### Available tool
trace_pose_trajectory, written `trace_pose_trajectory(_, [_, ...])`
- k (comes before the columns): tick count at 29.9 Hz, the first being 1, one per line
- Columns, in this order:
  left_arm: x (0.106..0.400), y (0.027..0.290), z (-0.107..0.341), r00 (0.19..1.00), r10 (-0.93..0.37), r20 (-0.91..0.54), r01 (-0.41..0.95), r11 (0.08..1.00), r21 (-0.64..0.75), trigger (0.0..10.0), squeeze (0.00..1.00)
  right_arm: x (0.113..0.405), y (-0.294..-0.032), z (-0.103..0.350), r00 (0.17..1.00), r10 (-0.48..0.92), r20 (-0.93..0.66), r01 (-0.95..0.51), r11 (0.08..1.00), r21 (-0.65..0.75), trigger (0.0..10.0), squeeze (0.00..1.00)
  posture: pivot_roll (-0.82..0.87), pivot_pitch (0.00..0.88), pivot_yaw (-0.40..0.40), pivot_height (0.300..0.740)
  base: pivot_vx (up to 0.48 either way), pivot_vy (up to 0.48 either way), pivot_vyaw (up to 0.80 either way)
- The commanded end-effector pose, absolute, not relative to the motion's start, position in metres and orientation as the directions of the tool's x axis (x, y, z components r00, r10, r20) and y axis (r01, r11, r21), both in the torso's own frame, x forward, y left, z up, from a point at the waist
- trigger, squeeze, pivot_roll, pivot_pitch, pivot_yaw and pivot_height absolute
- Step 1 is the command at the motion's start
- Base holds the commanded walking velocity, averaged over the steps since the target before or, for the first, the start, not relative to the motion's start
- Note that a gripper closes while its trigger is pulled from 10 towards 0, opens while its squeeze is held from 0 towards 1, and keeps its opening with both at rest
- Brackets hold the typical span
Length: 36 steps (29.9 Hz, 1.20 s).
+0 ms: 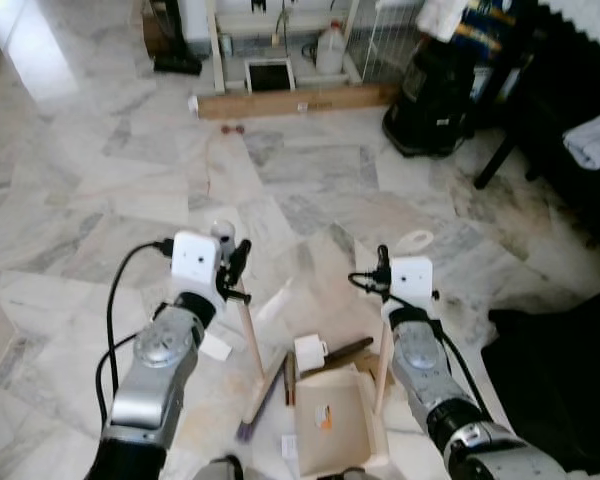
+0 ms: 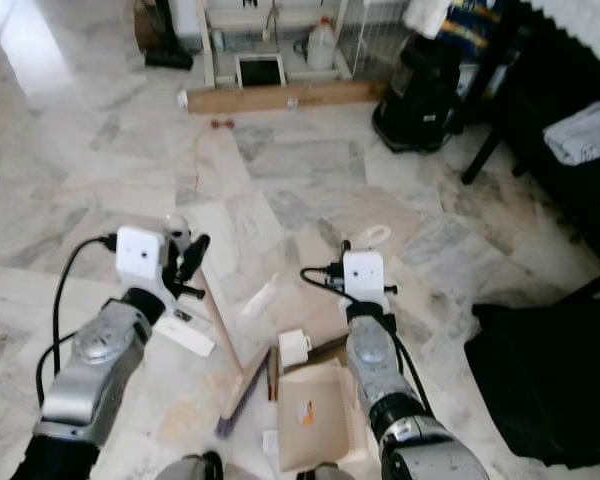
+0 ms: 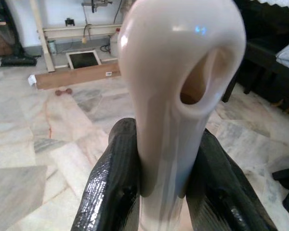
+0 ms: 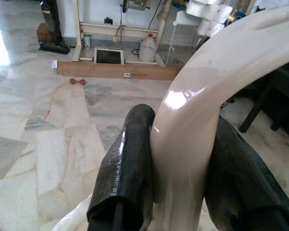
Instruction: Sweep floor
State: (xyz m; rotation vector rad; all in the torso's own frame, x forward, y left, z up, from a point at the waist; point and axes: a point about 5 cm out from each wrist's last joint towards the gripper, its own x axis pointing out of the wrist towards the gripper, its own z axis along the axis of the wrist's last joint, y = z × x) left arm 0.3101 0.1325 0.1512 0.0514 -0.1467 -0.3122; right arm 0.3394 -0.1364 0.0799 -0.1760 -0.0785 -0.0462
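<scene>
1. The left gripper [image 3: 161, 192] is pinching the cream broom handle [image 3: 180, 82] near its top end, which has a hanging hole. Its 2 black fingers [image 3: 111, 187] press on both sides of the handle.
2. The right gripper [image 4: 178, 192] is pinching the curved cream dustpan handle [image 4: 192, 139] in the same way, with 1 finger on each side.
3. In the head views both tools stand just in front of the robot. The broom [image 1: 252, 345] leans down to the marble floor [image 1: 100, 200], and its dark bristle end [image 1: 265, 395] lies just beside the dustpan [image 1: 335, 425], which sits low between the 2 arms.
4. Some litter lies at the mouth of the dustpan: a small white cup [image 1: 310, 352] and a dark stick-like piece [image 1: 340, 352]. It seems gathered but not yet inside the pan.
5. My judgement: the sweeping is partly done. Pushing this pile into the pan is left, and a small reddish object [image 1: 231, 128] far ahead near the wooden plank [image 1: 300, 100] is also left.
</scene>
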Motion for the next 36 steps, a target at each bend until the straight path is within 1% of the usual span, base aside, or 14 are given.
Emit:
trace_pose_trajectory(1, [0.316,0.128,0.155,0.931,-0.326,0.166,0.306,0.942,0.138,10.0,0.0,0.337,-0.144,0.076,0.996,-0.052,0.069,0.064,0.979,-0.191,10.0,0.0,0.17,0.184,-0.072,0.74,0.0,0.0,0.0])
trace_pose_trajectory(9, [0.32,0.126,0.153,0.925,-0.342,0.167,0.317,0.935,0.161,10.0,0.0,0.336,-0.147,0.075,0.996,-0.058,0.067,0.07,0.979,-0.194,10.0,0.0,0.17,0.19,-0.07,0.74,0.0,0.0,0.0])
trace_pose_trajectory(12, [0.315,0.125,0.147,0.907,-0.406,0.113,0.386,0.908,0.161,10.0,0.0,0.336,-0.146,0.074,0.996,-0.057,0.065,0.068,0.979,-0.194,10.0,0.0,0.17,0.19,-0.071,0.74,0.0,0.0,0.0])
trace_pose_trajectory(13, [0.315,0.125,0.147,0.907,-0.406,0.113,0.386,0.908,0.161,10.0,0.0,0.336,-0.146,0.074,0.996,-0.057,0.065,0.068,0.979,-0.194,10.0,0.0,0.17,0.19,-0.071,0.74,0.0,0.0,0.0])
trace_pose_trajectory(16, [0.308,0.123,0.141,0.873,-0.485,0.056,0.474,0.87,0.133,10.0,0.0,0.336,-0.145,0.074,0.996,-0.055,0.064,0.067,0.979,-0.193,10.0,0.0,0.17,0.19,-0.072,0.74,0.0,0.0,0.0])
trace_pose_trajectory(19, [0.304,0.12,0.14,0.845,-0.533,0.049,0.527,0.844,0.097,10.0,0.0,0.336,-0.145,0.075,0.996,-0.057,0.066,0.069,0.979,-0.193,10.0,0.0,0.18,0.19,-0.074,0.74,0.0,0.0,0.0])
trace_pose_trajectory(22, [0.298,0.116,0.144,0.804,-0.593,0.053,0.592,0.805,0.031,10.0,0.0,0.337,-0.144,0.076,0.996,-0.061,0.069,0.073,0.978,-0.195,10.0,0.0,0.18,0.19,-0.075,0.74,0.0,0.0,0.0])
trace_pose_trajectory(29, [0.295,0.115,0.152,0.778,-0.624,0.073,0.627,0.779,-0.028,10.0,0.0,0.338,-0.144,0.077,0.996,-0.059,0.069,0.072,0.978,-0.194,10.0,0.0,0.18,0.184,-0.077,0.74,0.0,0.0,0.0])
trace_pose_trajectory(36, [0.286,0.113,0.155,0.731,-0.681,0.042,0.682,0.731,-0.013,10.0,0.0,0.338,-0.144,0.077,0.996,-0.06,0.069,0.073,0.978,-0.195,10.0,0.0,0.18,0.181,-0.078,0.74,0.0,0.0,0.0])
